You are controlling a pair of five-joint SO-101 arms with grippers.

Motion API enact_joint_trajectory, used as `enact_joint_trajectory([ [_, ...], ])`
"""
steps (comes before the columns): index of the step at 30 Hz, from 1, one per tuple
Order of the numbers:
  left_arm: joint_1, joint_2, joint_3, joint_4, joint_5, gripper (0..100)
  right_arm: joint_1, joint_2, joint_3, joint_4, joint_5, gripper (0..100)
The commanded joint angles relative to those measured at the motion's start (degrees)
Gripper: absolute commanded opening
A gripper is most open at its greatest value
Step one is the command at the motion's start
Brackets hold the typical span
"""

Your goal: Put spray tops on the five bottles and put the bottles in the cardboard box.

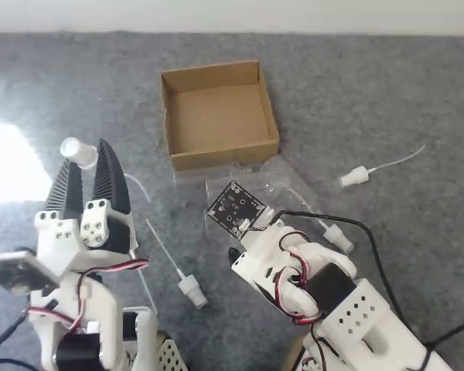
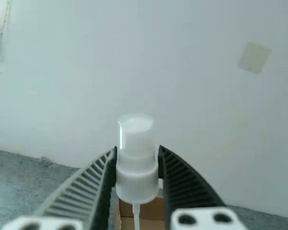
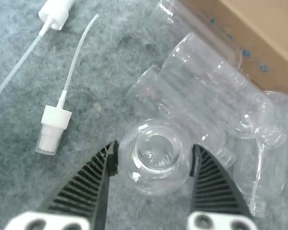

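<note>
Ribbed left fingers (image 2: 84,188) clamped on white spray top (image 2: 136,163); right fingers (image 3: 85,186) gripping clear bottle (image 3: 156,162)

left gripper (image 1: 83,164) raised, pointing level, fingers (image 2: 98,184) clamped on a spray top (image 2: 135,158); right gripper (image 3: 153,155) low, pointing down, fingers (image 3: 93,184) pressed against both sides of a bottle (image 3: 153,165)

Bright, even daylight, with white glare on the grey mat (image 1: 4,166).
</note>
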Motion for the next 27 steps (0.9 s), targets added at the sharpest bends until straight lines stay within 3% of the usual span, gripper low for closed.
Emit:
enact_joint_trajectory([
  [1, 2.55, -1.05, -3.91, -0.44, 0.62, 5, -0.40, 0.13, -7.03, 0.75, 0.00, 12.5],
  [9, 4.31, -0.79, -8.04, -2.02, 0.62, 5, -0.57, 0.66, -14.68, -0.92, 0.00, 12.5],
  [17, 15.30, -0.88, -11.47, -2.11, 0.62, 5, -8.31, 0.04, -10.81, -2.33, 0.00, 12.5],
  [27, 25.58, -0.97, -8.75, -1.93, 0.62, 5, -8.40, 0.04, -9.49, -2.68, -0.44, 12.5],
])
